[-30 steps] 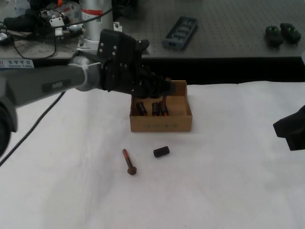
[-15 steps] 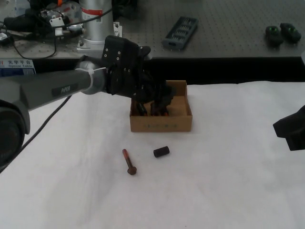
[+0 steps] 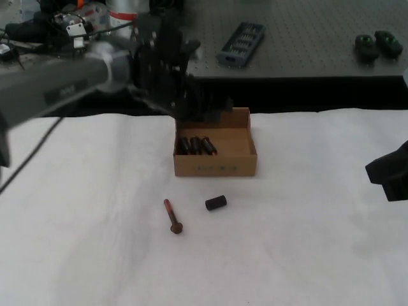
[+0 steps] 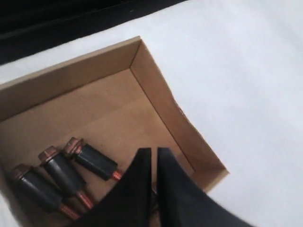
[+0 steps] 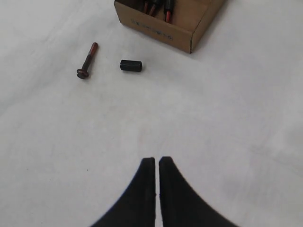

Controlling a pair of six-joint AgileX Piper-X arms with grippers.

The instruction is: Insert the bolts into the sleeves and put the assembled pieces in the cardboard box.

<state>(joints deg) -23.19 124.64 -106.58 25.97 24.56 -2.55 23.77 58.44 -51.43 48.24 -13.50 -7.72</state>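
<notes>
The cardboard box (image 3: 217, 169) stands mid-bench on the white cloth, and three assembled bolt-and-sleeve pieces (image 3: 195, 146) lie side by side in it. My left gripper (image 4: 154, 153) hangs shut and empty above the box (image 4: 156, 94), over the assembled pieces (image 4: 61, 172); in the high view it is at the box's far left corner (image 3: 204, 108). In front of the box lie a loose copper bolt (image 3: 171, 216) and a black sleeve (image 3: 216, 203), apart from each other. My right gripper (image 5: 156, 163) is shut with nothing in it, high above the cloth, with the bolt (image 5: 87, 60) and sleeve (image 5: 131, 65) ahead.
The right arm's dark body (image 3: 389, 171) sits at the bench's right edge. Behind the cloth is a dark perforated table with a black ribbed block (image 3: 241, 42), two dark knobs (image 3: 377, 44) and cables (image 3: 38, 32). Open cloth surrounds the loose parts.
The left gripper has lifted up and back out of the box, leaving three assembled pieces lying in it. The right arm, bolt and sleeve have not moved.
</notes>
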